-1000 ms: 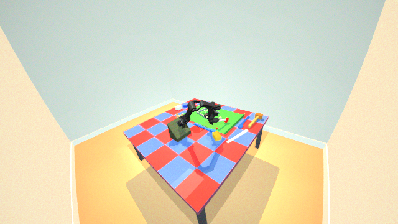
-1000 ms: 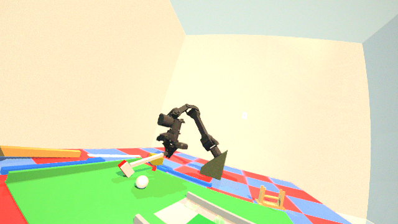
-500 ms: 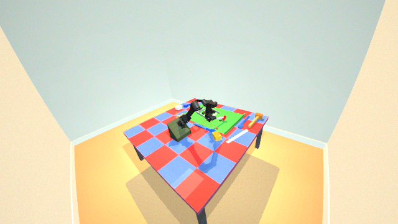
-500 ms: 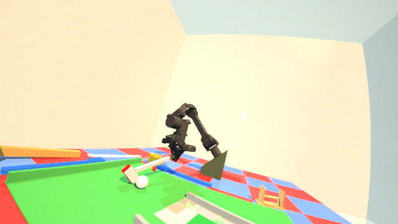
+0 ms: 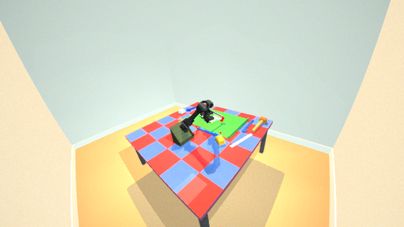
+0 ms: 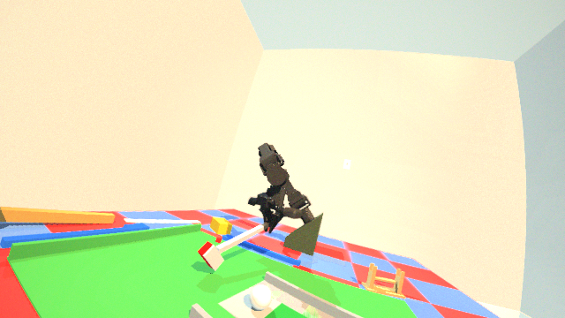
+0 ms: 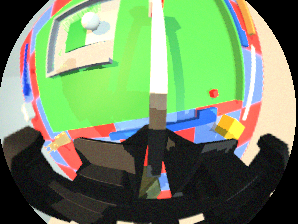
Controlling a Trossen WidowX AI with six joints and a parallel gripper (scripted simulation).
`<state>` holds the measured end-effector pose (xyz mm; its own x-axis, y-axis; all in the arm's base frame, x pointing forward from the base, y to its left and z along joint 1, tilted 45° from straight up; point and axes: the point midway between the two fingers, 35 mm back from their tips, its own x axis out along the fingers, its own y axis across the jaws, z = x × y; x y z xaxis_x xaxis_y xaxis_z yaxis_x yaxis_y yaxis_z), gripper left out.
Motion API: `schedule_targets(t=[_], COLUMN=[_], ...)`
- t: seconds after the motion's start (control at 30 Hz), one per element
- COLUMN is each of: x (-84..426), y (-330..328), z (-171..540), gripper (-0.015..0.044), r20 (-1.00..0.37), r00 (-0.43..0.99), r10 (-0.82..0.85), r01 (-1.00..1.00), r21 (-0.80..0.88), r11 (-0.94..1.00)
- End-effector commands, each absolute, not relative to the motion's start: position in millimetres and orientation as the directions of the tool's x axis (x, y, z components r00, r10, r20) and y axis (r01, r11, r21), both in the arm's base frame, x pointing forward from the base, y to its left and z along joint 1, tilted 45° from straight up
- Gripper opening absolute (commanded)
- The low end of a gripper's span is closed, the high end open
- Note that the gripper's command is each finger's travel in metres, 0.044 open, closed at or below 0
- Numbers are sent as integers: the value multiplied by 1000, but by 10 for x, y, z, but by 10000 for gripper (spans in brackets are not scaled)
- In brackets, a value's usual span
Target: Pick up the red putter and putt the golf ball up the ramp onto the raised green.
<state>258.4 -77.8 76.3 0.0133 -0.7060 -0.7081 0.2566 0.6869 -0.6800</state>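
Checkered red-and-blue table top [image 5: 177,176]. Yellow cube [image 5: 219,140] near the mat's corner. Long white bar [image 5: 241,140] beside it. Orange-headed mallet [image 5: 259,123] at the far edge, blue bar [image 5: 248,126] alongside. Small wooden rack [image 6: 385,278], possibly a stand.
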Motion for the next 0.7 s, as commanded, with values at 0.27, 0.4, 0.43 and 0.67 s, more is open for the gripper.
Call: schedule_targets(t=[0.27,0.4,0.43,0.67], x=[2601,2601,2601,2601], y=[-506,-506,-506,-506], z=[1025,1025,1025,1025], gripper=[0,0,0,0], r20=[-704,-704,-704,-704], r00=[24,24,24,24], r10=[-710,-710,-710,-710], r01=[256,256,256,256], r21=[-682,-682,-682,-682], r11=[685,685,685,685])
